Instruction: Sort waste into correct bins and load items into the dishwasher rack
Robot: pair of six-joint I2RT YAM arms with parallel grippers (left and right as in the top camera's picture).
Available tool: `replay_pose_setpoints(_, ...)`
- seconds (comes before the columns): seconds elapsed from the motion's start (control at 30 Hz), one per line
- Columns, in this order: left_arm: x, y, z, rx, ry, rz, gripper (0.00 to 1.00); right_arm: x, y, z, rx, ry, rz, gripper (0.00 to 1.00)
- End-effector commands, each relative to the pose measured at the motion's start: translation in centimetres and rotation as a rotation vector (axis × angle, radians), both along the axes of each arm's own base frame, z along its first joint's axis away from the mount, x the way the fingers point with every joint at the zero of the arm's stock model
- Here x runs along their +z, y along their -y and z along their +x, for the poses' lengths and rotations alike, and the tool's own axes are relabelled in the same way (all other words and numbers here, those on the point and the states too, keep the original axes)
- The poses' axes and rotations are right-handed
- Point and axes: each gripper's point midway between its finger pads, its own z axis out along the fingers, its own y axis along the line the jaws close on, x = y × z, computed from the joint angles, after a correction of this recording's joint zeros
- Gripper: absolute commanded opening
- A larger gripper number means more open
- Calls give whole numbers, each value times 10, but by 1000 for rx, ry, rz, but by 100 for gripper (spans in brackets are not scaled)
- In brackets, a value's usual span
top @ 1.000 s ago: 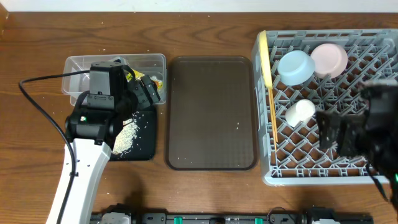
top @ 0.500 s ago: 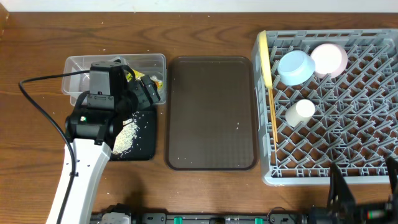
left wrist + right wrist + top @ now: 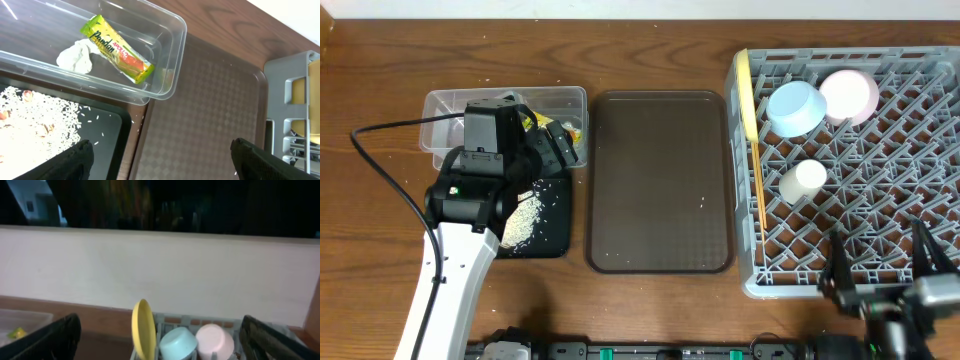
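The left tool (image 3: 166, 159) is spread wide and holds nothing. It hangs over the spot where the clear tub (image 3: 175, 75), the black tray (image 3: 107, 145) and the left edge of the brown serving tray (image 3: 660, 180) meet. Just beyond its fingers, the green-and-yellow snack wrapper (image 3: 117, 49) and the crumpled tissue (image 3: 75, 55) lie touching inside the tub. The rice scraps (image 3: 35, 112) are scattered in the black tray, so dry rubbish and food waste are kept apart by bin.

The right tool (image 3: 878, 272) is also open and empty, at the near edge of the dishwasher rack (image 3: 880, 150). In the rack, the yellow plate (image 3: 744, 95) stands on edge along the left wall, held upright by the lattice. The chopsticks (image 3: 758, 200) lie along that same side, and the white cup (image 3: 802, 180) sits near them toward the middle. The light blue bowl (image 3: 793, 106) and the pink bowl (image 3: 850, 95) sit side by side at the far edge. With the serving tray bare, I judge the sorting and loading essentially done.

The left arm reaches from the desk's near edge toward the bins, its wrist bent downward. The right arm is mostly out of the overhead view, so its pose is only likely: high, with the wrist level and facing across the rack.
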Motion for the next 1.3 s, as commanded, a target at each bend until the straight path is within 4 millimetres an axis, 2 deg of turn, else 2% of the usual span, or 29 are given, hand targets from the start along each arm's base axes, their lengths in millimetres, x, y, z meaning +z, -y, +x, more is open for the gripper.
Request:
replay_pose_setpoints(0.0, 5, -2, 2, 6, 12, 4, 90, -30, -2, 22, 14, -18, 15, 99)
replay_pose_setpoints(0.2, 5, -2, 2, 6, 12, 4, 90, -71, -2, 54, 14, 8, 16, 99)
replay_pose_setpoints(0.33, 5, -2, 2, 6, 12, 4, 90, -95, -2, 66, 14, 22, 16, 99)
replay_pose_setpoints(0.53, 5, -2, 2, 6, 12, 4, 90, -123, 0, 75, 4, 36, 18, 99)
replay_pose_setpoints(0.7, 5, -2, 2, 6, 12, 4, 90, -146, 0, 79, -3, -55, -13, 99)
replay_pose_setpoints(0.9, 5, -2, 2, 6, 12, 4, 90, -191, 0, 81, -5, -235, -65, 99)
replay_pose_setpoints(1.27, 5, -2, 2, 6, 12, 4, 90, -192, 0, 81, -5, -238, -60, 99)
